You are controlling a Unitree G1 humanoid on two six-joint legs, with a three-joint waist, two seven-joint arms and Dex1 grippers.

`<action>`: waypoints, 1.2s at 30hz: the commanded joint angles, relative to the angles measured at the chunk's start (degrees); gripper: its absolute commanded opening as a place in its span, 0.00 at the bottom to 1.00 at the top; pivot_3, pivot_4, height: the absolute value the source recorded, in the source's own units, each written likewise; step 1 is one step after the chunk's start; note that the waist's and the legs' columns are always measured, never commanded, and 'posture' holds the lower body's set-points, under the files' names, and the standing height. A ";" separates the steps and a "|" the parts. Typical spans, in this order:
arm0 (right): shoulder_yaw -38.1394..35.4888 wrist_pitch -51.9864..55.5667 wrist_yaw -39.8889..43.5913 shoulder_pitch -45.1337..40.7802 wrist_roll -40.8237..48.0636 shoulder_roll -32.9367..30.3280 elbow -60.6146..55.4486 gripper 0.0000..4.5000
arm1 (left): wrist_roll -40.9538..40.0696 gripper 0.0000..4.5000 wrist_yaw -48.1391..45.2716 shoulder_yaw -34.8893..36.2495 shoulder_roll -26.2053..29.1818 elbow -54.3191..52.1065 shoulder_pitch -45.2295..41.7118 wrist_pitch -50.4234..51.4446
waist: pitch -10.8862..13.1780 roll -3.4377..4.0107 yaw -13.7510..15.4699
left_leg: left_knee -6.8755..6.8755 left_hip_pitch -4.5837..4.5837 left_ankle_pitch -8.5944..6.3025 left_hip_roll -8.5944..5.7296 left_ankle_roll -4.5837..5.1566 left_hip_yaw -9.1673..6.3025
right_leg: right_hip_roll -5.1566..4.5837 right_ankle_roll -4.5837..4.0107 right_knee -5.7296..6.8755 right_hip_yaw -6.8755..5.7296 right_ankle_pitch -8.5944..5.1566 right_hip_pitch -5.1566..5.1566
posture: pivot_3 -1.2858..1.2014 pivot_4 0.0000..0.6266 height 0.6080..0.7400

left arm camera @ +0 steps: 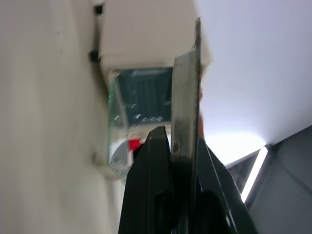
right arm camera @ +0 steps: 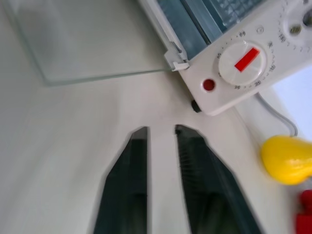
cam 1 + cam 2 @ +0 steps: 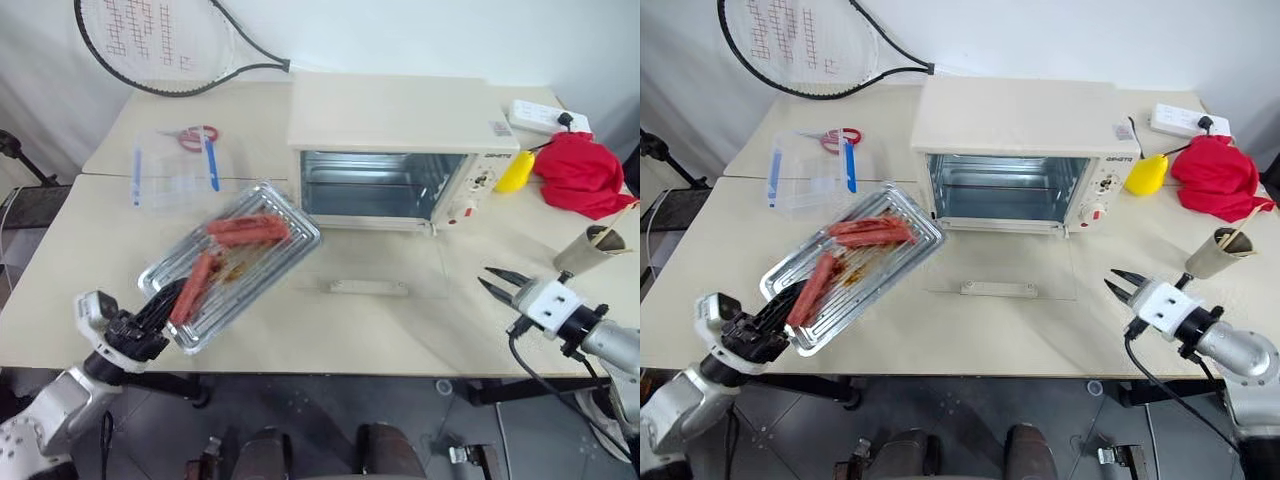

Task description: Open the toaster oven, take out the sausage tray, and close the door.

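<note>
The left gripper (image 3: 160, 312) is clamped tight on the near corner of the sausage tray (image 3: 270, 205), a ribbed silver tray held tilted over the table (image 3: 400, 330), out of the oven and to its left; in the left wrist view the tray's thin edge sits pinched between the 2 black fingers (image 1: 148, 180). Reddish sausages (image 3: 247, 230) lie on the tray, some near its far end and others (image 3: 192, 287) nearer the gripper. Behind the tray a clear plastic box (image 3: 175, 168) with blue strips rests on the table, and a tennis racket (image 3: 160, 45) leans at the back. The toaster oven (image 3: 395, 150) stands in the middle with its cavity empty; the door (image 3: 370, 265) lies folded down flat on the table, its cream bar handle (image 3: 369, 287) toward the robot. A yellow object (image 3: 515, 172) and a red cloth (image 3: 582, 172) sit right of the oven. The right gripper (image 3: 497, 283) hovers over bare table right of the door, its fingers (image 2: 124, 190) slightly parted and holding nothing.
</note>
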 commanded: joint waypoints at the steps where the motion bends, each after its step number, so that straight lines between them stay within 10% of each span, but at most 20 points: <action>1: 1.56 4.19 10.09 -2.92 7.29 -0.48 3.69 0.01 | -1.80 0.00 1.00 2.35 -5.16 -9.32 5.48 -5.31 | 0.00 0.00 0.05 | -0.03 -0.01 0.00 -0.01 0.00 -0.01 | 0.01 0.00 -0.01 -0.01 0.00 -0.01 | 0.52 0.24 1.00; 11: 4.86 13.65 21.53 -12.92 12.32 1.97 10.75 0.01 | -1.80 0.00 7.32 2.23 -12.45 -17.64 10.72 -15.85 | 0.00 0.00 0.41 | -0.01 -0.07 -0.01 -0.07 0.02 0.00 | 0.03 -0.01 -0.12 -0.03 0.01 -0.01 | 0.52 0.24 1.00; 25: -4.65 44.28 17.41 -11.77 33.60 1.92 -13.25 0.01 | -1.80 0.00 14.94 1.83 -15.28 -20.03 9.03 -20.12 | 0.00 -0.01 0.86 | -0.07 -0.19 -0.06 -0.04 0.07 -0.07 | -0.04 -0.02 -0.21 -0.07 0.01 -0.06 | 0.52 0.24 1.00; 36: 3.83 30.51 23.74 -10.97 15.05 -2.97 2.52 0.01 | -1.80 0.00 16.90 1.30 -16.45 -20.22 7.18 -20.87 | 0.00 -0.03 0.51 | -0.16 -0.16 -0.09 -0.11 0.07 0.08 | 0.07 0.00 -0.37 -0.05 0.02 -0.03 | 0.52 0.24 1.00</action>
